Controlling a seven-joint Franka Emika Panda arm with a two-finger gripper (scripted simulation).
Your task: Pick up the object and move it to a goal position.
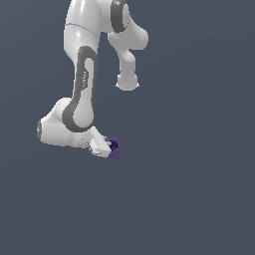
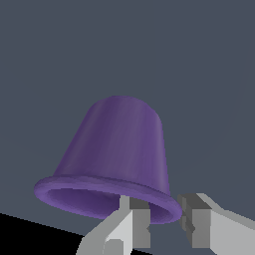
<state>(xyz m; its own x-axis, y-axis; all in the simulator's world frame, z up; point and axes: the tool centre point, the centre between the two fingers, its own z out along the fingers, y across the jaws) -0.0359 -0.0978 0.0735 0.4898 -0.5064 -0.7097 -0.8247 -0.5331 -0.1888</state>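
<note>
From my end the arm (image 1: pixel 82 94) fills only the upper-left part of the exterior view, folded down low over the flat grey floor (image 1: pixel 199 199). The gripper (image 1: pixel 103 148) sits right at the purple cup (image 1: pixel 114 148), which is on its exterior-view-right side. In the wrist view the cup (image 2: pixel 117 154) looms huge, with one finger (image 2: pixel 130 224) inside the flared rim and the other finger (image 2: pixel 199 221) outside. I'd say it's pinching the wall, but whether it's actually clamped I can't tell. The cup's long axis runs away from the camera, open mouth toward the gripper.
</note>
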